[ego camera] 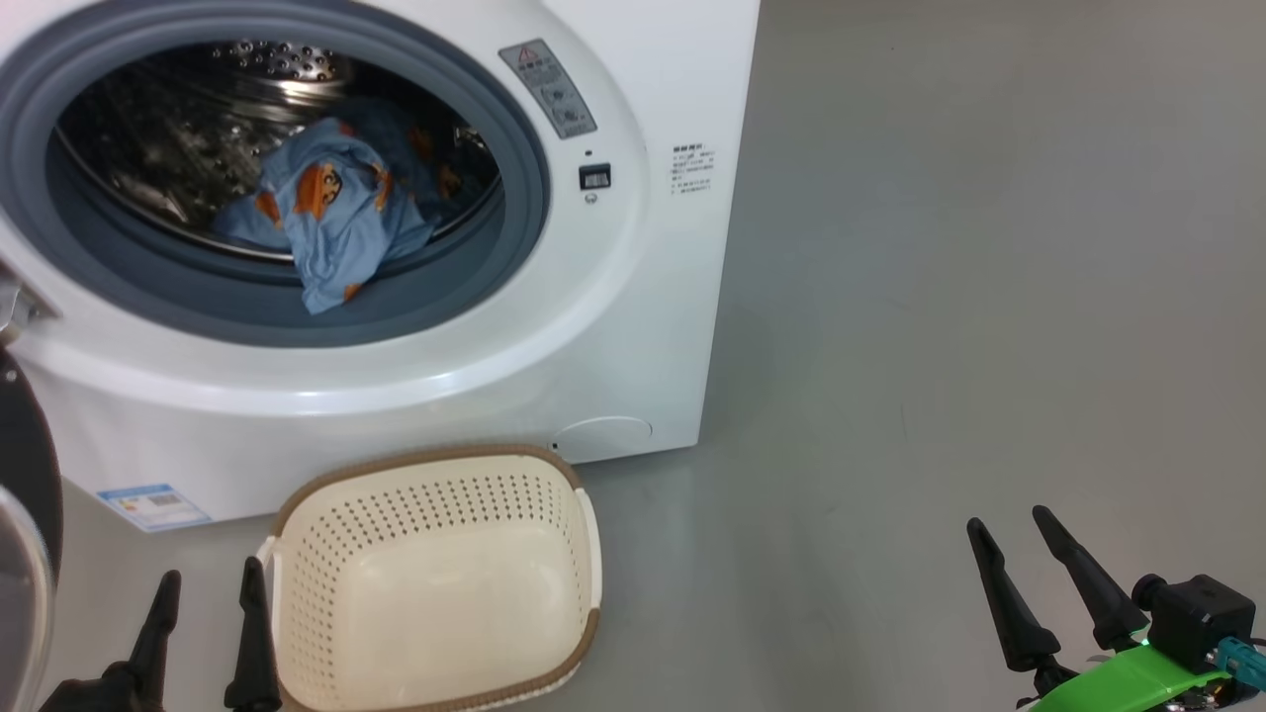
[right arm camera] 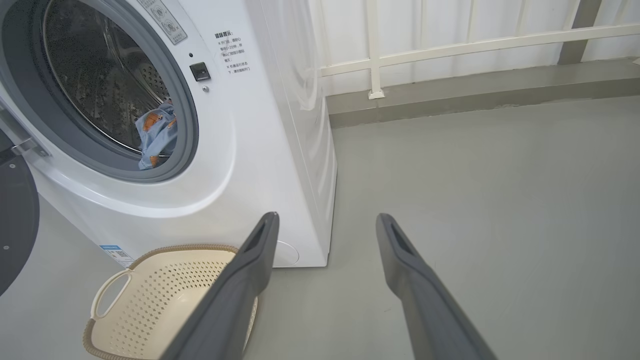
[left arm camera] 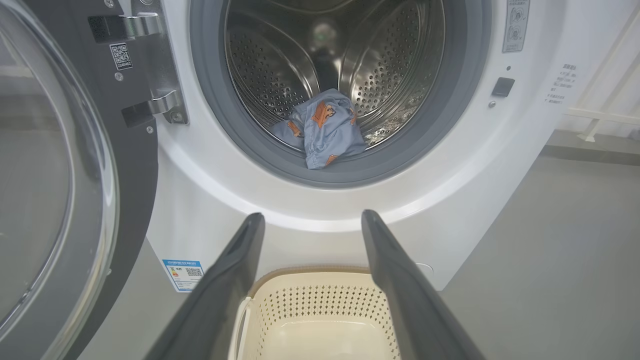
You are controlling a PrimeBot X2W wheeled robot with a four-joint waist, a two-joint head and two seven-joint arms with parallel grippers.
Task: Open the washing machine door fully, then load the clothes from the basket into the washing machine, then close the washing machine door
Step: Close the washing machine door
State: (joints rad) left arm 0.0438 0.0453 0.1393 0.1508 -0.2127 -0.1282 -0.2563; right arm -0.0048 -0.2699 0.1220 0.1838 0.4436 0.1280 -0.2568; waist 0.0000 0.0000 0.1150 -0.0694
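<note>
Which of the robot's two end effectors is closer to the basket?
The left end effector, right beside the basket; the right end effector hangs far off over bare floor.

The big white washing machine point(ego camera: 633, 326) has a glossy shell, a shiny perforated steel drum point(left arm camera: 390, 65) and a matt grey rubber gasket point(left arm camera: 207, 100). Soft blue printed cloth garments point(ego camera: 331, 213) lie inside it, and a matt cream plastic basket point(ego camera: 435, 514) sits before it.

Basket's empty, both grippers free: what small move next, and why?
Probably the left gripper should reach for the washing machine door and start swinging it shut: the basket is empty, the clothes lie in the drum, and the door stands open on that side.
</note>
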